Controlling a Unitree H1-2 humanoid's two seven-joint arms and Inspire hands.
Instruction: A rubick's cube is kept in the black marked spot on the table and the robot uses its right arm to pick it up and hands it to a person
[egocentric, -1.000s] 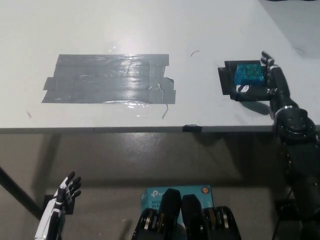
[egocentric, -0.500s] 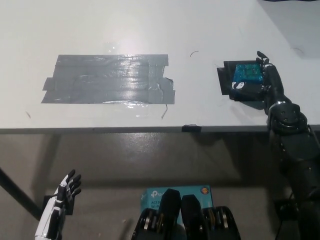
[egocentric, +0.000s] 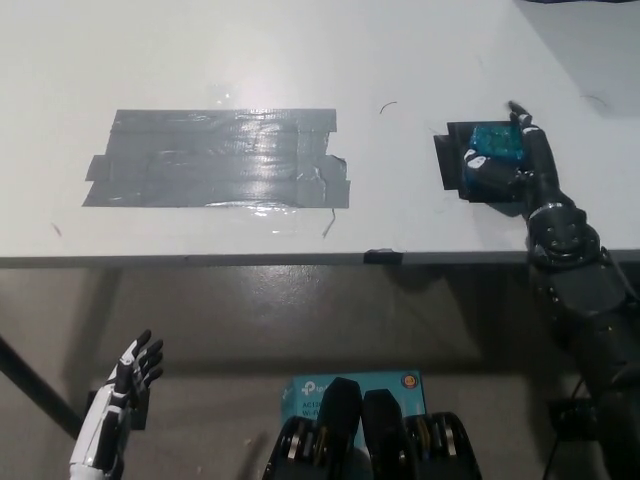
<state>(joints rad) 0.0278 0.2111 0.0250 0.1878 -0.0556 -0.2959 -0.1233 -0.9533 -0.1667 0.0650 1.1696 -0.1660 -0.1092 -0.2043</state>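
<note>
The black right hand (egocentric: 515, 160) lies on the white table (egocentric: 300, 50) with its forearm running back toward five o'clock off the near edge, its fingers wrapped around the Rubik's cube (egocentric: 497, 145), whose blue face shows at the hand's eleven o'clock. The cube sits on the black marked spot (egocentric: 448, 160), well apart at three o'clock from the large grey tape patch (egocentric: 215, 158). The white left hand (egocentric: 125, 385) hangs below the table at seven o'clock, fingers spread and empty.
</note>
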